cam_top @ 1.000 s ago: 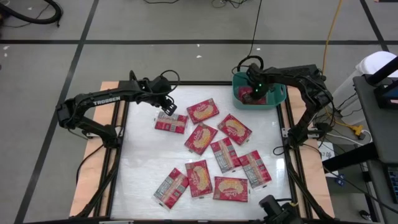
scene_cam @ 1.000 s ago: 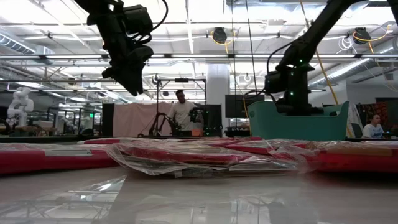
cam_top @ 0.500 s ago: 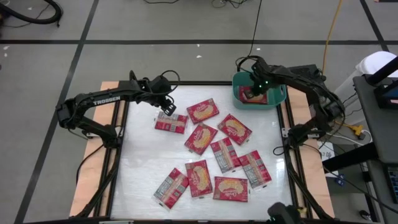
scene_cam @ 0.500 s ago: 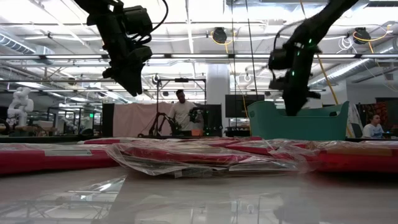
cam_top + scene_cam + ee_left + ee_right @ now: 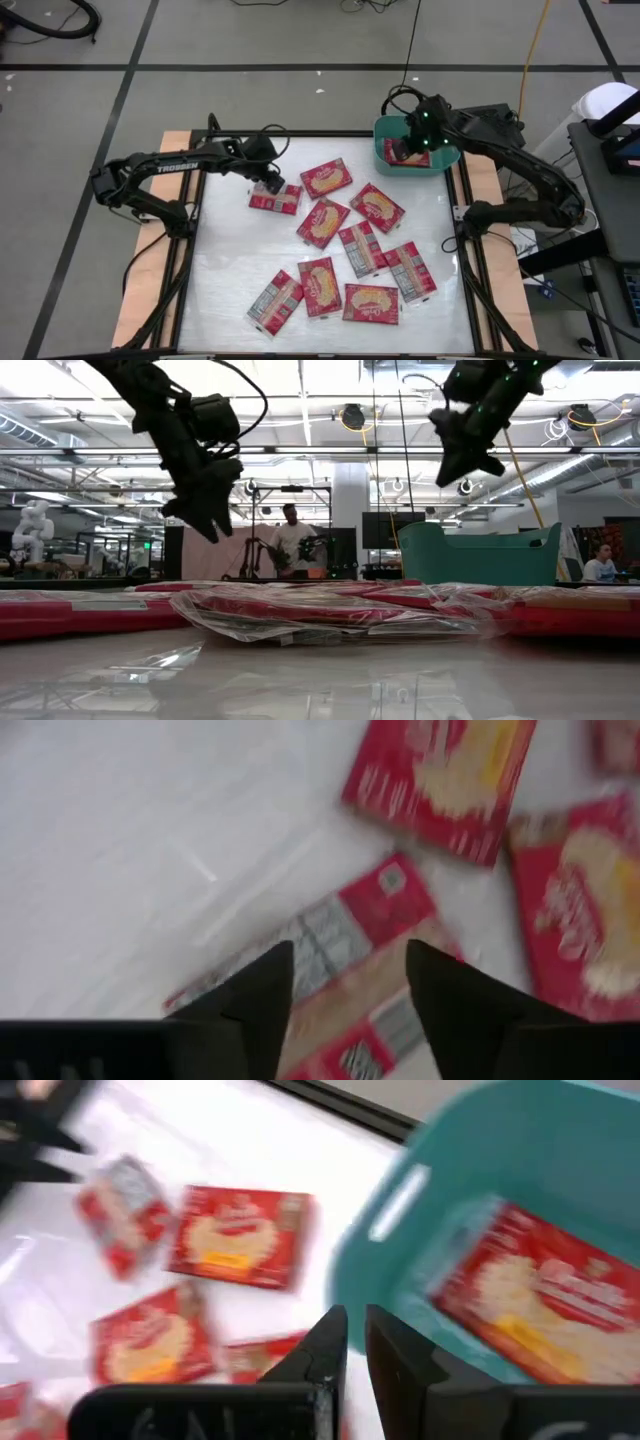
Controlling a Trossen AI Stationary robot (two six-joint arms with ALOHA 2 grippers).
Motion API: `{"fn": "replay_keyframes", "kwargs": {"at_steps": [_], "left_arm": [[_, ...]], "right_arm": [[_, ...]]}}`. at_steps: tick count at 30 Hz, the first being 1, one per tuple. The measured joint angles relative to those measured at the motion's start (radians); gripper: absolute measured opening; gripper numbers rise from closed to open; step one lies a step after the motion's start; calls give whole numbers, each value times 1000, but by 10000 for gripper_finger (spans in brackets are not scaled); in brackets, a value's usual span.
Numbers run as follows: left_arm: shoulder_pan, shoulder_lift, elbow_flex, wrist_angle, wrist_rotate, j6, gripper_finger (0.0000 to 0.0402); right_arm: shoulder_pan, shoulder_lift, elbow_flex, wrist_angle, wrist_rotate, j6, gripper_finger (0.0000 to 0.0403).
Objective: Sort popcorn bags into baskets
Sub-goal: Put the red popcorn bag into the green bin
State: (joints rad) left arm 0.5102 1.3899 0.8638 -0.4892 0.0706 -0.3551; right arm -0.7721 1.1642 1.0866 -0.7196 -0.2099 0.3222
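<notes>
Several red popcorn bags lie flat on the white table, among them one at the far left (image 5: 275, 198) showing its grey-white back (image 5: 325, 935). My left gripper (image 5: 268, 182) (image 5: 350, 988) hovers open just above that bag, fingers pointing down (image 5: 207, 525), touching nothing. The teal basket (image 5: 379, 138) (image 5: 480, 555) stands at the table's far right corner with one red bag (image 5: 401, 153) (image 5: 540, 1295) lying flat inside. My right gripper (image 5: 419, 138) (image 5: 462, 468) (image 5: 356, 1335) is shut, empty and raised above the basket.
More bags are spread over the table's middle and near part (image 5: 326, 178) (image 5: 377, 207) (image 5: 322, 222) (image 5: 370, 303) (image 5: 275, 300), some overlapping. The table's left edge is bare. A person stands in the room far behind (image 5: 291, 540).
My right gripper has risen out of the basket, leaving the red bag lying inside it. My left gripper has moved down, closing in above the far-left bag. The bags on the table have not moved.
</notes>
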Motion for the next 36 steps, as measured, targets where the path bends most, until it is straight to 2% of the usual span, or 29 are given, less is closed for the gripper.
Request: {"fn": "replay_keyframes", "kwargs": {"at_steps": [7,11,15,26,31,36], "left_arm": [[9,82,-2,166,-12,-30,275],[19,188,31,170,40,-43,287],[12,293,129,161,90,-34,283],[-6,576,482,-141,29,337,301],[-6,640,522,-153,28,462,297],[-7,656,527,-143,12,548,256]], "right_arm": [[74,-27,0,39,-4,41,34],[102,-27,0,60,-4,18,34],[129,-27,0,68,-5,-11,34],[153,-27,0,64,-135,-125,34],[152,-27,0,58,-134,-134,34],[152,-27,0,53,-135,-148,34]]}}
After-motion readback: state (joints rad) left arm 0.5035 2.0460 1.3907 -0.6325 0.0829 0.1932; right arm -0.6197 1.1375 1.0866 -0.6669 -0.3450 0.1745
